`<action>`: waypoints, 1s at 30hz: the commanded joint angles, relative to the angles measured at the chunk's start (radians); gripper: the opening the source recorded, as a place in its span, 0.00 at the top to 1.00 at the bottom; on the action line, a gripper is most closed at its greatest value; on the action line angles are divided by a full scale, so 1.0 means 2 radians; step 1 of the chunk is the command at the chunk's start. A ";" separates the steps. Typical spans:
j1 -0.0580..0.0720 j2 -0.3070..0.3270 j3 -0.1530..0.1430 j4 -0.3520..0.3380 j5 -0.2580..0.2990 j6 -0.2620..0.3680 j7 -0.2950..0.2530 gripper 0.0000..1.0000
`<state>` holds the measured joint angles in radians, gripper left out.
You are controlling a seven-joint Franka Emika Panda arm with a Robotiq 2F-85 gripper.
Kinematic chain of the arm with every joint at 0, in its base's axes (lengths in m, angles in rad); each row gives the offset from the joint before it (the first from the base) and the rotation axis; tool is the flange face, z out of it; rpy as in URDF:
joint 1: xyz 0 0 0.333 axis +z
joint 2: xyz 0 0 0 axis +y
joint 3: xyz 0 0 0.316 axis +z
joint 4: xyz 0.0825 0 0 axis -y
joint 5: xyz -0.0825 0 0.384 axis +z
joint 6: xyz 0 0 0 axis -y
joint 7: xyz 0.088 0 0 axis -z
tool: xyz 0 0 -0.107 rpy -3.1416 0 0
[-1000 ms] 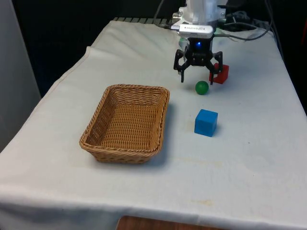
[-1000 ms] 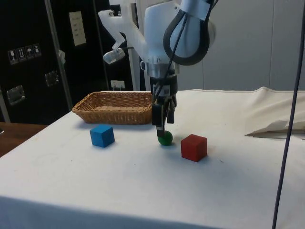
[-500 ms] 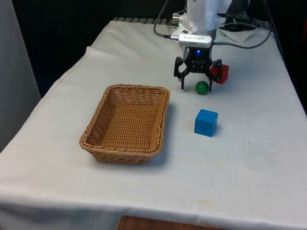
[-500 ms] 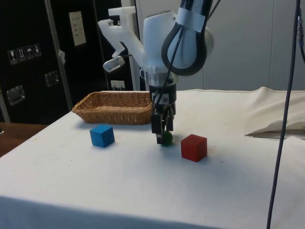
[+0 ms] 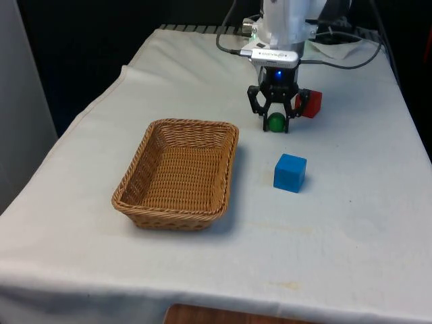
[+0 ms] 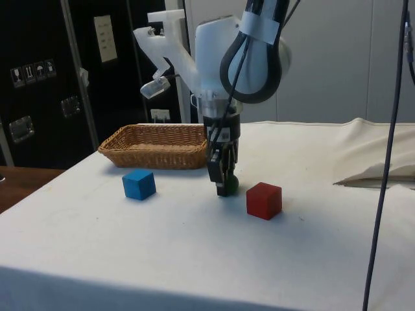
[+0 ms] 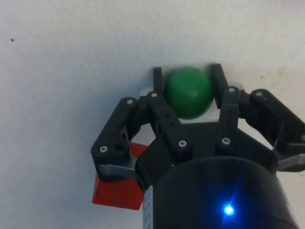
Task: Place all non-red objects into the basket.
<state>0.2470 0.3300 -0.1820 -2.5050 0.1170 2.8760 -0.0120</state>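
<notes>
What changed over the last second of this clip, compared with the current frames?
The claw came down from just above the green ball and closed its open fingers around it; the ball now sits gripped between them, low at the tablecloth. The wicker basket, the blue cube and the red cube stayed where they were.

Gripper [image 5: 275, 123] now lower than a second ago, down at the cloth, fingers [image 7: 158, 78] drawn in from a wide spread to press both sides of the green ball [image 7: 188, 92], once just beside them.
</notes>
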 commanded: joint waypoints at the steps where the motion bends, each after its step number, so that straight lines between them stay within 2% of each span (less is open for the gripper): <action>1: -0.008 -0.001 0.013 -0.002 0.013 0.007 -0.009 1.00; 2: -0.005 -0.009 0.007 -0.002 0.007 -0.001 -0.005 1.00; 5: -0.001 -0.020 0.001 -0.003 0.001 -0.009 -0.002 1.00; 6: 0.000 -0.011 0.000 0.000 0.000 -0.003 0.000 1.00; 7: 0.000 -0.024 -0.001 -0.003 -0.001 -0.013 -0.001 1.00; 12: 0.001 -0.045 -0.005 -0.001 -0.005 -0.035 0.000 1.00; 30: -0.002 -0.070 -0.009 -0.003 -0.004 -0.048 -0.005 1.00</action>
<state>0.2420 0.1950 -0.1970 -2.5080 0.1140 2.7830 -0.0230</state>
